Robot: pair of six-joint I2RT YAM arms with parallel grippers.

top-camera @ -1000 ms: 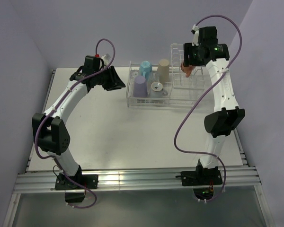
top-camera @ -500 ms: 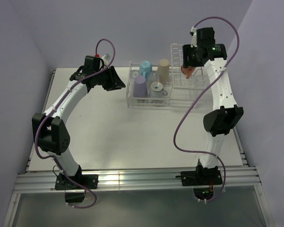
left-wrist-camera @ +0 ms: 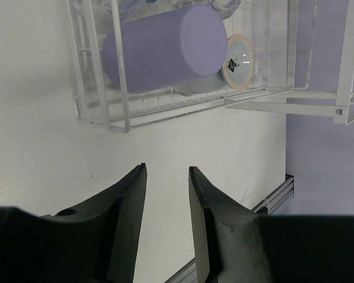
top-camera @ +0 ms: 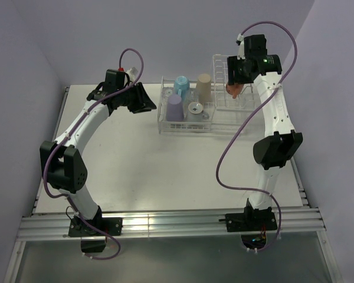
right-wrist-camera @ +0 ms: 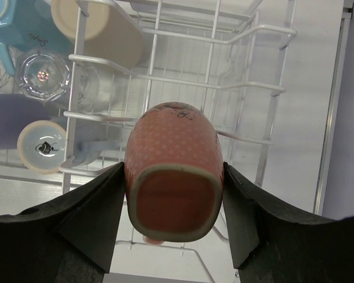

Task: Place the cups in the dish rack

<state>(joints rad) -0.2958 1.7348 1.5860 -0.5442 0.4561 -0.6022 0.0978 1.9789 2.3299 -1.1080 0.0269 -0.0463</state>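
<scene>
My right gripper [right-wrist-camera: 173,168] is shut on the small orange mug [right-wrist-camera: 172,159], held upside down over the tall divider section of the clear dish rack [right-wrist-camera: 265,85]. From above, the mug [top-camera: 232,88] hangs under the right gripper [top-camera: 236,81] at the rack's right end. The low section holds the purple cup [left-wrist-camera: 165,47], light blue cup [right-wrist-camera: 17,23], tan cup [right-wrist-camera: 100,29], a clear glass [right-wrist-camera: 44,75] and the pale grey-blue mug [right-wrist-camera: 41,145]. My left gripper [left-wrist-camera: 167,168] is open and empty, just left of the rack [top-camera: 189,130].
The rack stands at the back of the white table [top-camera: 165,171], near the rear wall. The table's right edge rail [right-wrist-camera: 333,106] runs close beside the rack. My left gripper [top-camera: 146,104] hovers over bare table short of the rack's left wall [left-wrist-camera: 100,115].
My right wrist has barely moved, with the orange mug still held over the dividers. The left arm has not moved.
</scene>
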